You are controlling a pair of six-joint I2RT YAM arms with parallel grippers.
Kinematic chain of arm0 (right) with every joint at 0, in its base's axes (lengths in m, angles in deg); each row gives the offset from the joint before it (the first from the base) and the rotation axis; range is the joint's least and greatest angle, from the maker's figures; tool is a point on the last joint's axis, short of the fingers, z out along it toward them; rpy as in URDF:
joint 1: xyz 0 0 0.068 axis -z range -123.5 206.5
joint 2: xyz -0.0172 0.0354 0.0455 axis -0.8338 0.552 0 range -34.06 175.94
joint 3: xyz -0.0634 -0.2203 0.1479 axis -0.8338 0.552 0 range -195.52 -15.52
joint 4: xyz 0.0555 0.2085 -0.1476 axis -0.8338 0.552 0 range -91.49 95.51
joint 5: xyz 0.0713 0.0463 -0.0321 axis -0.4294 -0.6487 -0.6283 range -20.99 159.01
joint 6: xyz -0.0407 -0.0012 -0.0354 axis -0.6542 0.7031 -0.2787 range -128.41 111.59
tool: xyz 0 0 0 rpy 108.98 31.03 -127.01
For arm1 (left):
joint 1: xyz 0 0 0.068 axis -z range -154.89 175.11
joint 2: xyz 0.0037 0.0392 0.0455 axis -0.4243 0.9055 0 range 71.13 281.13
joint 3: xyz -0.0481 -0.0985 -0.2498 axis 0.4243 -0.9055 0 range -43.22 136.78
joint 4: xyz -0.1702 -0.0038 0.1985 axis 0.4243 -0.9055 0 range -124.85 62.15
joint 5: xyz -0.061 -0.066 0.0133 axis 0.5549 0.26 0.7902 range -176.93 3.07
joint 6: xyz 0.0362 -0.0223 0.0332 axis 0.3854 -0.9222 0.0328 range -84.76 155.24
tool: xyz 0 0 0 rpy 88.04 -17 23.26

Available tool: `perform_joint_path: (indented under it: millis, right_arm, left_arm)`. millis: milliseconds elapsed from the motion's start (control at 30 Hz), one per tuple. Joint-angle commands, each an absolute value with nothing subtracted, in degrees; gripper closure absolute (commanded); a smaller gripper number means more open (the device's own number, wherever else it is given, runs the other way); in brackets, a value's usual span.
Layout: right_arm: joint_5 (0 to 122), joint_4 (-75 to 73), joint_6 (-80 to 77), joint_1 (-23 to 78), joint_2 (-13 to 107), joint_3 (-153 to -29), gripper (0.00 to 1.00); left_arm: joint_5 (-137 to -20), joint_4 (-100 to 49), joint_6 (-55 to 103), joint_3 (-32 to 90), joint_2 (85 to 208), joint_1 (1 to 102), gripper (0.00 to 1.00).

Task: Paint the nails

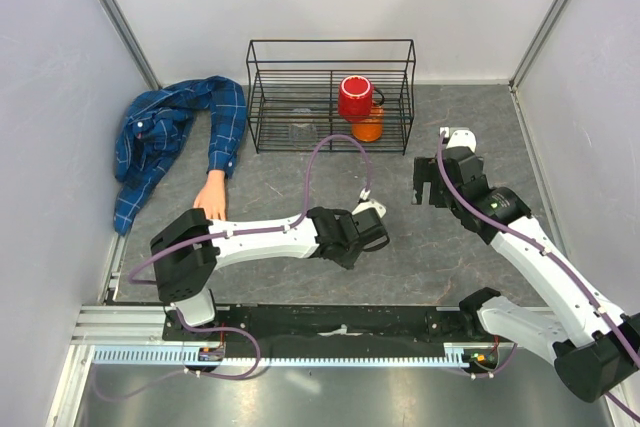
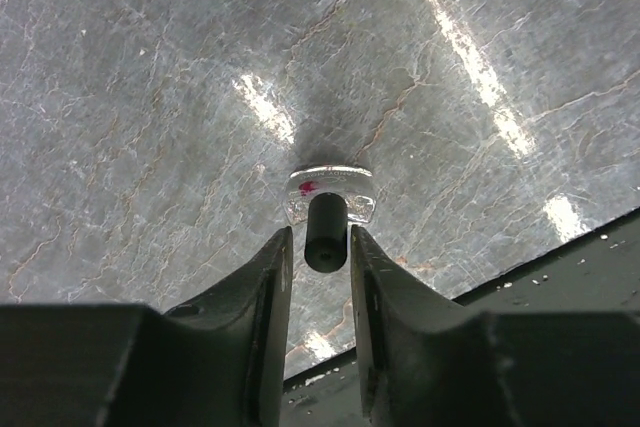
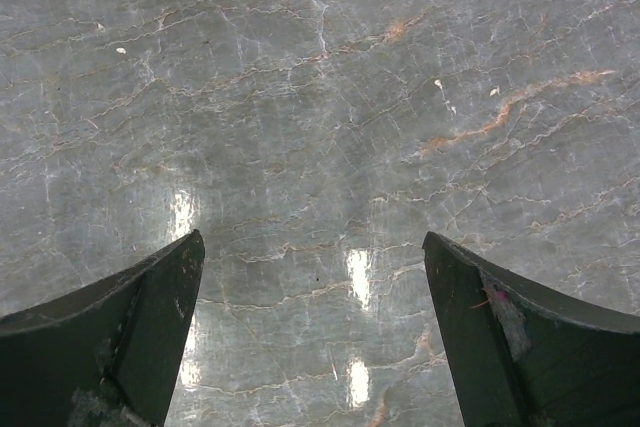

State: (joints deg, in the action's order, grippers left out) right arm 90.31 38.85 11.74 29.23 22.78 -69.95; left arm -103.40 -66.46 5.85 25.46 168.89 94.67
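The fake hand (image 1: 210,197) lies palm down at the left of the table, its blue plaid sleeve (image 1: 226,132) running back from it. Its nails are too small to make out, and the left arm's base covers the fingertips. A tiny clear bottle (image 2: 352,192) with a black cap (image 2: 326,232) stands on the table. In the left wrist view my left gripper (image 2: 320,232) straddles that cap, its jaws narrow, with a thin gap on each side. From above, the left gripper (image 1: 362,230) is at mid-table and hides the bottle. My right gripper (image 1: 428,187) hangs wide open over bare table, as the right gripper (image 3: 312,237) shows in its own view.
A black wire basket (image 1: 330,45) stands at the back and holds a red mug (image 1: 355,97) and an orange object (image 1: 368,130). The rest of the plaid shirt (image 1: 155,142) is heaped by the left wall. A black rail (image 1: 330,322) runs along the near edge.
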Motion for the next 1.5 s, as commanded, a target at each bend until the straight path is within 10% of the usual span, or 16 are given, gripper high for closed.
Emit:
perform_joint_path:
  millis: [0, 433, 600, 867, 1133, 1467]
  right_arm:
    - [90.28, 37.36, 11.19, 29.16, 21.66, -69.75, 0.02]
    - [88.61, 37.09, 10.75, 29.07, 22.36, -69.22, 0.02]
    - [85.98, 37.09, 9.27, 29.16, 22.98, -68.87, 0.02]
    - [74.91, 31.30, 5.48, 28.55, 22.80, -65.88, 0.02]
    - [58.82, 7.42, -3.11, 12.92, 16.40, -57.98, 0.03]
    - [68.74, -12.20, -12.00, -5.11, 25.70, -55.25, 0.14]
  left_arm:
    - [-105.13, -63.81, 3.34, 24.37, 169.48, 94.80, 0.66]
    - [-104.25, -60.38, 4.74, 23.49, 169.48, 94.80, 0.68]
    - [-104.59, -60.55, 5.18, 22.87, 168.43, 94.72, 0.98]
    - [-105.83, -76.17, -3.33, 29.18, 157.55, 90.85, 0.98]
    - [-99.77, -92.45, -12.39, 39.12, 149.27, 79.01, 0.98]
    - [-89.59, -100.37, -14.68, 47.83, 148.48, 70.28, 0.98]
